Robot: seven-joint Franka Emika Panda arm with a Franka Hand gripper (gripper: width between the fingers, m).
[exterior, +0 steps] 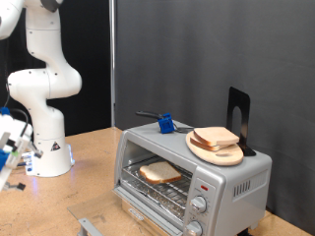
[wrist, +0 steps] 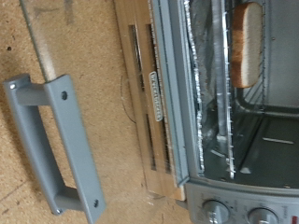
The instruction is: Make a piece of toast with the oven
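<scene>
The silver-grey oven [exterior: 231, 182] stands at the exterior view's bottom right with its glass door folded down and open. The piece of toast [exterior: 159, 173] lies flat on the wire rack inside. The wrist view shows the toast [wrist: 248, 42] on the rack, the open door and its grey handle [wrist: 56, 145]. My gripper [exterior: 8, 147] is at the exterior view's far left edge, raised above the table and well away from the oven. It is partly cut off, and no fingers show in the wrist view. Nothing shows between its fingers.
A round wooden board [exterior: 230, 157] with other bread slices [exterior: 215, 138] sits on the oven's top, beside a black-handled tool [exterior: 165, 123] and a black stand [exterior: 239, 116]. Two knobs [exterior: 201, 205] and a red light [exterior: 204, 185] are on the oven's front. The door handle [exterior: 91, 227] juts out low.
</scene>
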